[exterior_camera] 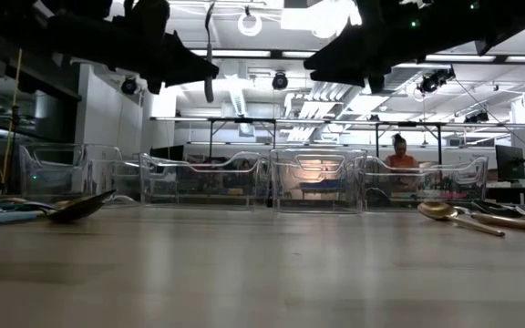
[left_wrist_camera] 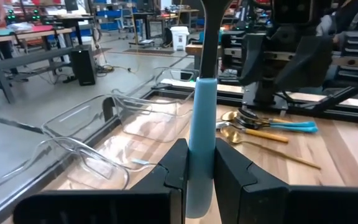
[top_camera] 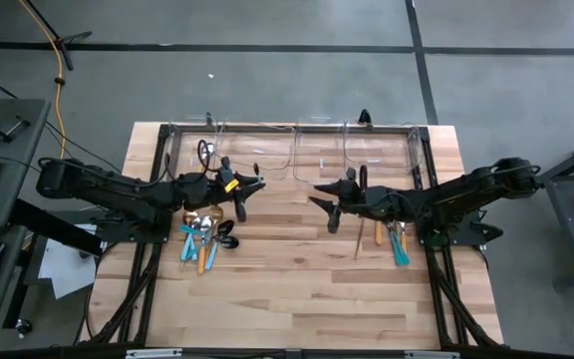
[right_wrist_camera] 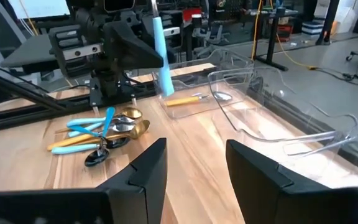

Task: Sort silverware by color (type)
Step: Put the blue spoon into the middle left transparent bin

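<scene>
Two heaps of silverware sit on the table (top_camera: pixel 297 289) nearest the viewer: a left pile (top_camera: pixel 205 237) of gold, black and silver heads with orange and light-blue handles, and a smaller right pile (top_camera: pixel 389 235) with gold pieces and blue handles. Step in hand, as I read it: carrying one picked piece toward a bin, so sorting looks early, most pieces not yet binned. Left gripper (left_wrist_camera: pixel 198 180) is clamped on a blue-handled utensil (left_wrist_camera: pixel 201 143), handle pinched upright between both fingers, dark neck rising out of the picture so spoon or fork can't be told; in the high view it hangs just past the left pile, near the bins. Right gripper (right_wrist_camera: pixel 196 163) has fingers partly open with nothing between them, hovering over bare wood between the piles, beside the right heap. Farther back, a row of clear bins (top_camera: pixel 292 150) runs along the far edge; one orange-handled silver piece (right_wrist_camera: pixel 194 98) already lies in a bin. Next move probably needs the left arm to reach over the matching bin's rim and release; which bin suits blue handles can't be told. Beyond the table, a person (exterior_camera: pixel 399 155) sits far off in the room.
</scene>
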Controlling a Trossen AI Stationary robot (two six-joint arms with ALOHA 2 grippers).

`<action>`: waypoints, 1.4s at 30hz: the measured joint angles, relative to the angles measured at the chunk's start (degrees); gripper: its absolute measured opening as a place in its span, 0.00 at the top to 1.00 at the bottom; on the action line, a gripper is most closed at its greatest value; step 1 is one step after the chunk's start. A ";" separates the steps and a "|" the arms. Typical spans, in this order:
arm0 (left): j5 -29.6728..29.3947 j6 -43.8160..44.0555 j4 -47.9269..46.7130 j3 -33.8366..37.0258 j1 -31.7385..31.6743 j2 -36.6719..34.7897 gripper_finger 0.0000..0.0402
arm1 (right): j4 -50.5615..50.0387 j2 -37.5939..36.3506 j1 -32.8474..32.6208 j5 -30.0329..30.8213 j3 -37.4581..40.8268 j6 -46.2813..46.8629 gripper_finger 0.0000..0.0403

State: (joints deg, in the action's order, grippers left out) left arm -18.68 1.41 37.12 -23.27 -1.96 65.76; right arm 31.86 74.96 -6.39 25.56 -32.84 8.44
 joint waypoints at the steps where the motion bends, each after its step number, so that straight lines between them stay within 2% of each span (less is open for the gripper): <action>1: -0.05 0.00 0.02 0.00 -0.36 0.00 0.92 | -0.15 0.00 0.00 0.00 0.00 0.41 0.63; 9: -0.17 0.91 -0.74 -0.02 -2.16 0.02 0.92 | -1.26 0.00 0.02 0.24 0.00 0.57 0.63; 42: -1.97 -0.10 -1.79 -0.04 -2.16 0.02 0.92 | -4.66 0.04 0.81 1.18 -0.09 3.44 0.63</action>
State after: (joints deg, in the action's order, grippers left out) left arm -20.64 1.31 35.33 -23.31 -4.12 65.78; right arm 27.20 75.00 -5.58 26.74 -32.93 11.88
